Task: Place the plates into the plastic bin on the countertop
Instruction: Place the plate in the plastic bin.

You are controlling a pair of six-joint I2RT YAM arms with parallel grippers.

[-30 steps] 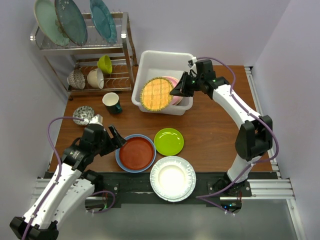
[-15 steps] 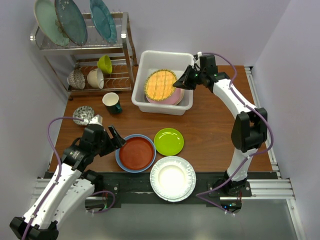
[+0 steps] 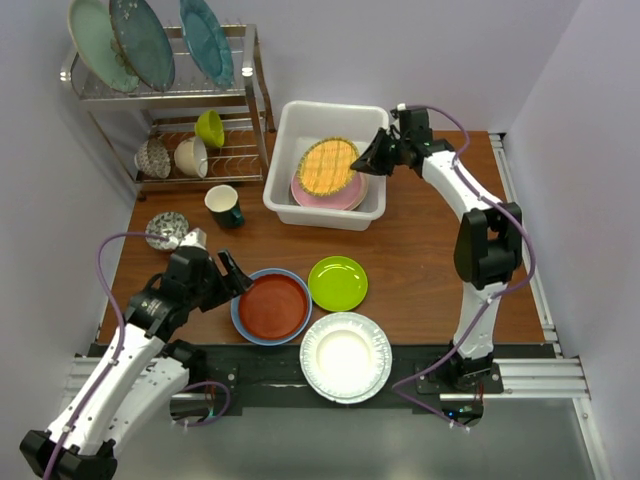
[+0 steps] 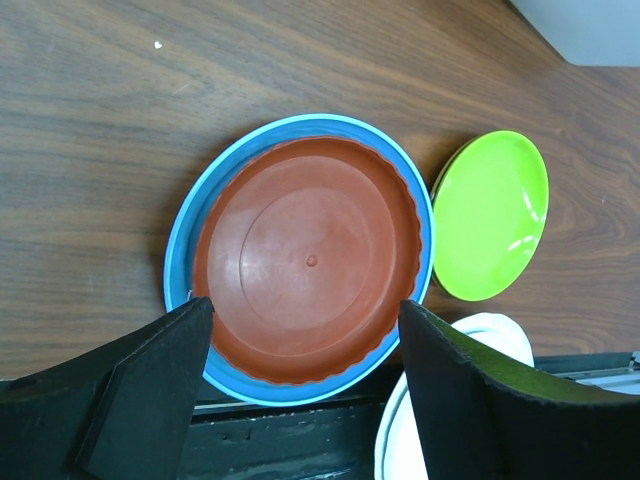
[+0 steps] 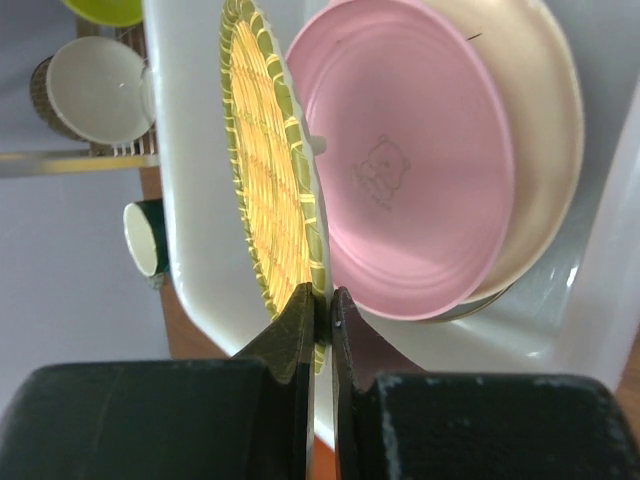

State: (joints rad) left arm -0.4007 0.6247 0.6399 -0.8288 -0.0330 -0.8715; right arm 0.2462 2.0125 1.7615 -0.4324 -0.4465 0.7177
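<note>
The right end effector [image 5: 322, 295] has its fingers pressed together on the near rim of the gold plate [image 5: 275, 170], pinching it. It holds the plate tilted on edge inside the plastic bin [image 3: 335, 106]. The woven-looking face is turned toward the bin's left wall. Behind it the pink plate [image 5: 410, 160] lies nested in the cream plate [image 5: 555, 120] on the bin's floor. Whether the gold plate's lower edge touches the pink one cannot be told. From above, the right arm reaches over the bin's right rim.

The left end effector [image 4: 305, 320] is spread wide and grips nothing. Its two fingers hang at the near edge of the rust red plate [image 4: 310, 260], one on either side. That plate sits inside the blue plate [image 4: 185, 250] on the surface [image 3: 420, 260]. Just to the right lies the lime green plate [image 4: 490, 225], apart from the blue rim or barely touching it. The white fluted plate [image 3: 345, 357] rests at the near edge, overlapping the arms' base rail.

At the far left stands a wire rack [image 3: 255, 90], and a dark green mug [image 3: 223, 204] sits in front of it, left of the bin.
</note>
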